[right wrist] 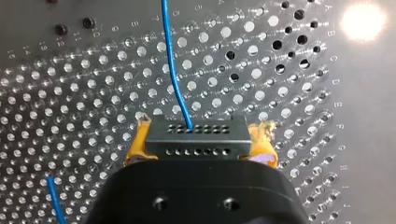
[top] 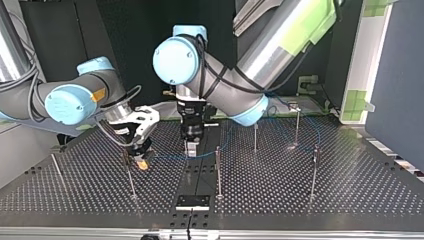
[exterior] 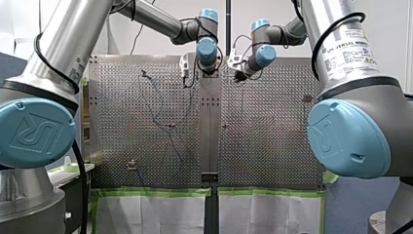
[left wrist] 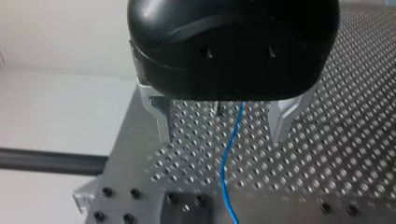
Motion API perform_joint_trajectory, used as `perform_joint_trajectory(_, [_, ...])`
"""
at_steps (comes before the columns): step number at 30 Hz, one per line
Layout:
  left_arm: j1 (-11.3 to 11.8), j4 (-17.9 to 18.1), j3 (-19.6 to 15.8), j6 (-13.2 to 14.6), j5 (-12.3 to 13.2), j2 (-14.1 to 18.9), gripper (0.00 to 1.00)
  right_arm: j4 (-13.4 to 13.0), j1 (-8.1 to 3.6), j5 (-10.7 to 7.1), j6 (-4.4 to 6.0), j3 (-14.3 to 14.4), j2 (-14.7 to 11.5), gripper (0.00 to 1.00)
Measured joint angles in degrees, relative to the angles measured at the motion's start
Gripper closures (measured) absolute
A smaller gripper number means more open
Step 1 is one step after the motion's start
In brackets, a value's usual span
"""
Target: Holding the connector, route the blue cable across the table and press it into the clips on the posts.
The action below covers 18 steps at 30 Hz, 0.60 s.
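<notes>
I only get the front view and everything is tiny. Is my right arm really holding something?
Observer: Yes. The right wrist view shows the right end effector shut on a black connector, between its yellow pads.
Operator: What comes out of it?
Observer: A blue cable leaves one of its holes and runs off across the table.
Operator: Is the other arm squeezing that too?
Observer: No. The left wrist view shows the left end effector open, the cable passing between its metal fingers, touching neither.
</notes>
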Motion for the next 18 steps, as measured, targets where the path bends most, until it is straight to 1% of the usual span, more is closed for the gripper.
perform_joint_trajectory(4, [0.30, -0.38, 1.88, -0.03, -0.85, -1.87, 0.00, -0.01, -0.11, -0.01, 0.00, 0.01, 0.00, 1.00])
perform_joint_trajectory(8, [0.98, 0.20, 3.92, -0.20, -0.25, -3.73, 0.00, -0.07, -0.14, 0.00, 0.00, 0.02, 0.03, 1.00])
perform_joint_trajectory(14, [1.81, 0.92, 6.06, -0.29, 0.59, -4.51, 0.00, -0.09, -0.16, -0.01, 0.00, 0.01, 0.05, 1.00])
perform_joint_trajectory(18, [2.21, 0.13, 7.41, -0.32, 1.00, -5.76, 0.00, -0.09, -0.16, 0.00, 0.00, 0.00, 0.06, 1.00])
